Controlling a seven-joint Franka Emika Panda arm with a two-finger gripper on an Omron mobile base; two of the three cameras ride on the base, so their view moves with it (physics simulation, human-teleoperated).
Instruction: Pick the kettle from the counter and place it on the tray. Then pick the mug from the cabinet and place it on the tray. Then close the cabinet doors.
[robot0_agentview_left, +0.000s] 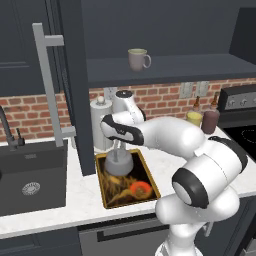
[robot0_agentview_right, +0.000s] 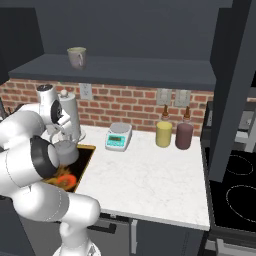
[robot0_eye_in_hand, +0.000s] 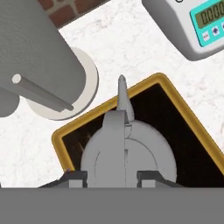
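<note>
Kettle (robot0_eye_in_hand: 127, 153) sits on tray (robot0_eye_in_hand: 183, 111), directly under gripper (robot0_eye_in_hand: 113, 177); gripper jaws flank handle w/ gaps, released.

One kettle (robot0_agentview_left: 119, 162), one tray (robot0_agentview_left: 150, 172), one mug (robot0_agentview_left: 138, 59), two jars (robot0_agentview_right: 164, 133), one scale (robot0_agentview_right: 119, 136), one grey cylinder (robot0_agentview_left: 101, 125).

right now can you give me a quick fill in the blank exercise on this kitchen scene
1. The kettle sits on the ____.
2. The mug stands on the cabinet ____.
3. The tray has a golden-brown ____.
4. The white scale rests on the ____.

Missing words: tray; shelf; rim; counter
</note>
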